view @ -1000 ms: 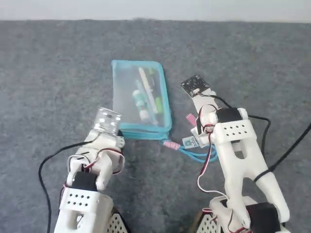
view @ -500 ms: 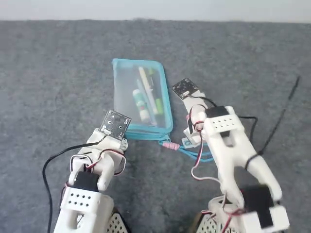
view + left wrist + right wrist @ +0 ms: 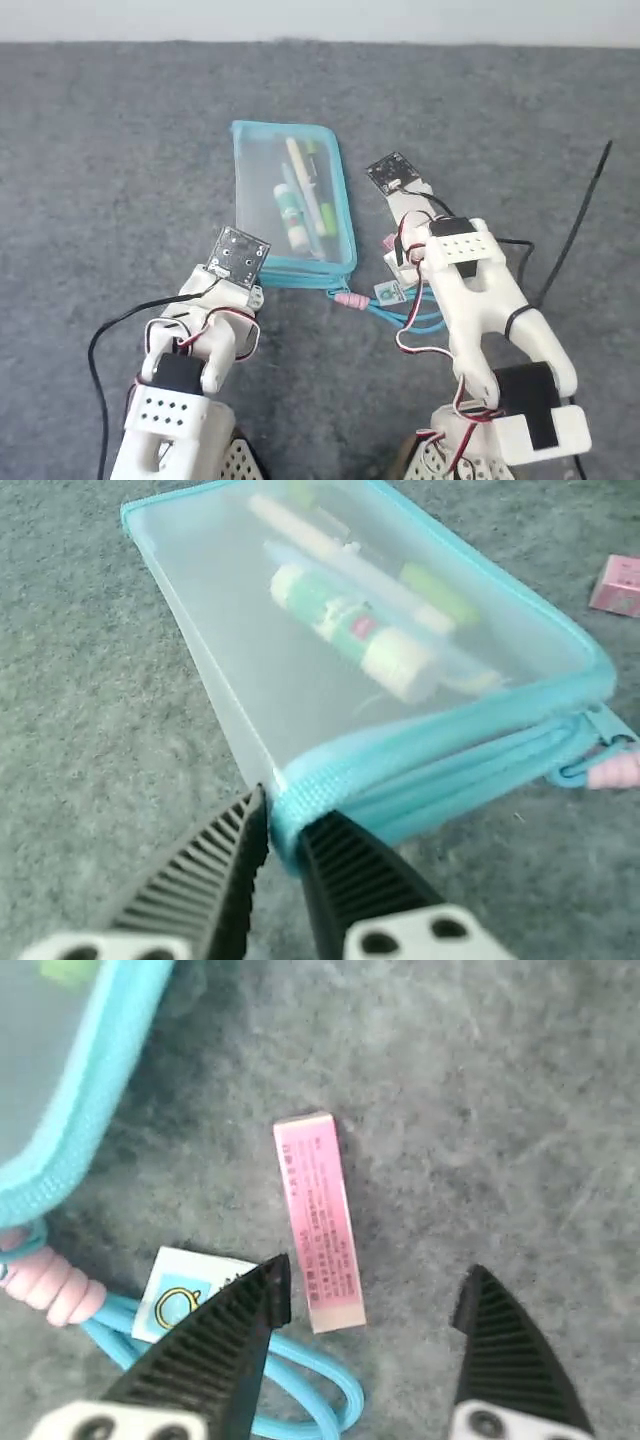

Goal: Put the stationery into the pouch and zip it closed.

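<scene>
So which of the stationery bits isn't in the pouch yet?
The small pink block, lying on the carpet beside the pouch, just below the open right gripper. The glue stick and pens are inside the see-through pouch.

High cam overhead, far; wrist cams close-in — all share pouch (image 3: 257, 200).
</scene>
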You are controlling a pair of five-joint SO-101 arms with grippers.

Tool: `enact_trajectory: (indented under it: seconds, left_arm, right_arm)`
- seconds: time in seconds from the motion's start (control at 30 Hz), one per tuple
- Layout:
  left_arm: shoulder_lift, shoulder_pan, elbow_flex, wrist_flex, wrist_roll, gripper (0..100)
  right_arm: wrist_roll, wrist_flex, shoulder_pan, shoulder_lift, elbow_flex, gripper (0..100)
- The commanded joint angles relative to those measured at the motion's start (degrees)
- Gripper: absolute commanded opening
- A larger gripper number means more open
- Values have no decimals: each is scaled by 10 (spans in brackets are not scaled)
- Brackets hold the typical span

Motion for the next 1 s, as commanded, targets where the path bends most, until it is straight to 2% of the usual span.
enact_trajectory:
  seconds: [0.0, 0.1, 0.53, 0.6, 0.7, 0.83, 0.97]
  left_arm:
    - [4, 10, -2, -9, -7, 12]
    - [4, 10, -2, -9, -7, 12]
    - [4, 10, -1, -8, -7, 12]
    - [4, 10, -1, -8, -7, 12]
    - [4, 10, -1, -8, -7, 12]
    - [4, 10, -1, -9, -7, 12]
    - [4, 10, -1, -9, -7, 12]
  right_arm:
    - [3, -9, 7, -1, -3, 155]
    - [3, -7, 9, 0, -2, 126]
    - [4, -5, 10, 44, 4, 148]
    - [3, -3, 20, 44, 4, 110]
    - [-23, -3, 58, 39, -1, 2]
    - [-48, 33, 102, 17, -23, 3]
    - [-48, 86, 108, -56, -18, 7]
